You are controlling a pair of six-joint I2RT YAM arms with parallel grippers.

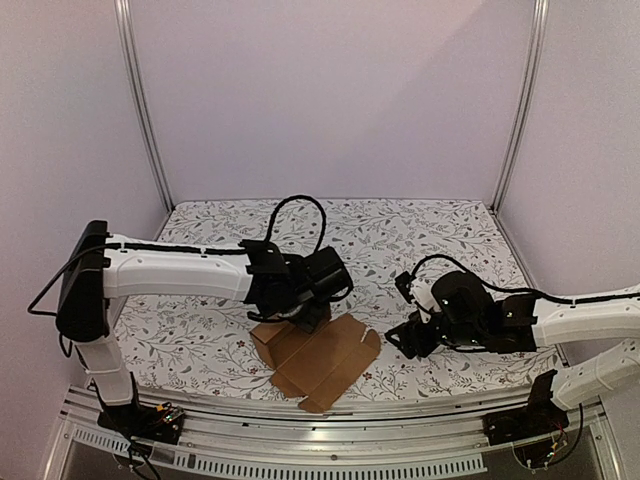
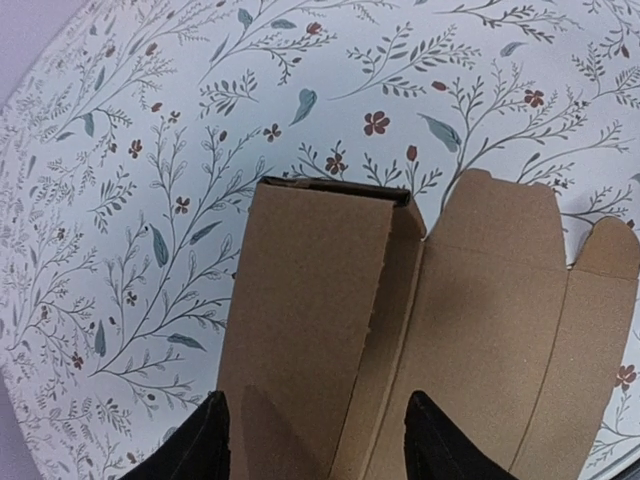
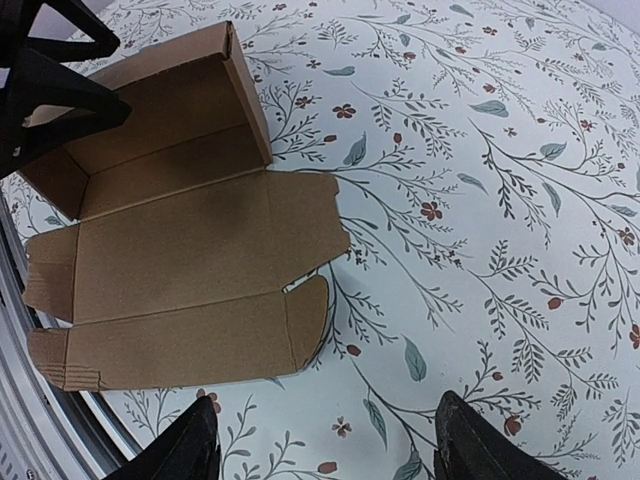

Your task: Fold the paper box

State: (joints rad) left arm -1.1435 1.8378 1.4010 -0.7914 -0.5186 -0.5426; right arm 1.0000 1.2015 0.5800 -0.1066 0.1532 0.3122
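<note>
My left gripper (image 2: 315, 425) is spread, straddling the paper box (image 2: 310, 300) raised panel. My right gripper (image 3: 328, 415) is spread and empty, box ahead-left.

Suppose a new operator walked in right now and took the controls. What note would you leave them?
Left pincer: open, straddling the raised part of the paper box; I can't tell whether it presses the card.
Right pincer: open, empty, over the table beside the box.
Box position: near the front edge, between the two arms.
Done: one long section stands up as a trough.
Left: the outer panels and end tabs lie flat; they need folding over and tucking.
</note>
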